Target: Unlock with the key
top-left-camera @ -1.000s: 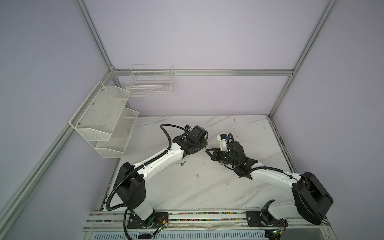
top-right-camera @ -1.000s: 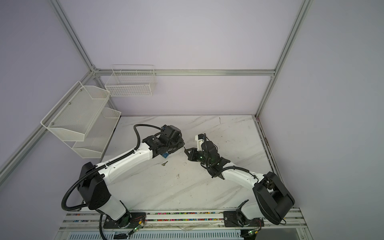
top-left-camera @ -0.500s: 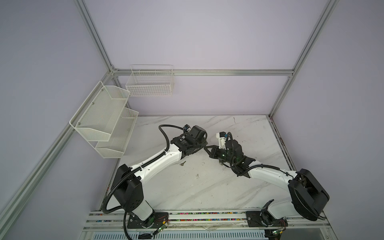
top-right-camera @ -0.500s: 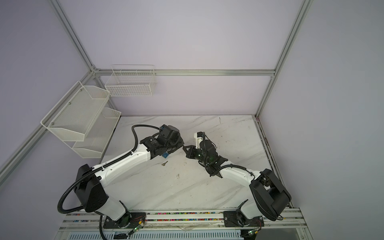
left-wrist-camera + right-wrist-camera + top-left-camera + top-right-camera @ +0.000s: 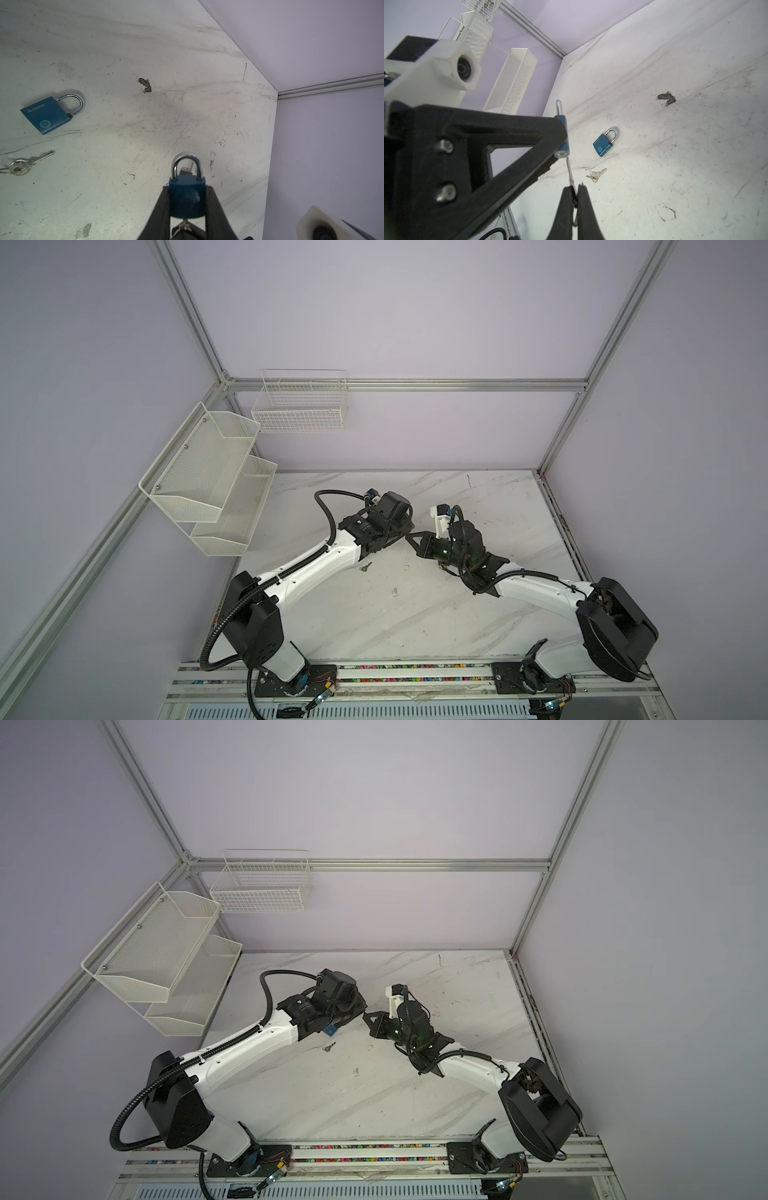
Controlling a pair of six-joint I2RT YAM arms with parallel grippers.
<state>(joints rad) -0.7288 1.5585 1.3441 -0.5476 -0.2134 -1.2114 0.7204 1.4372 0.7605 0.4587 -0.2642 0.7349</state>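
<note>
A blue padlock point(image 5: 187, 197) hangs above the table with its shackle closed, and my left gripper point(image 5: 187, 188) is shut on its body. My right gripper point(image 5: 576, 193) is shut on a silver key point(image 5: 569, 172). The key's blade reaches up to the underside of the padlock point(image 5: 563, 137). How far it sits in the keyhole I cannot tell. In both top views the left gripper point(image 5: 404, 530) and the right gripper point(image 5: 414, 537) meet tip to tip over the middle of the table, the left point(image 5: 360, 1011) and the right point(image 5: 369, 1018).
A second blue padlock point(image 5: 48, 115) point(image 5: 604, 145) lies flat on the marble table with a spare key point(image 5: 27, 165) point(image 5: 597, 175) point(image 5: 365, 567) beside it. White mesh shelves point(image 5: 216, 481) hang on the left wall and a wire basket point(image 5: 299, 406) on the back wall.
Both arms have risen a little. The right gripper with the key has closed in on the padlock held by the left gripper.
</note>
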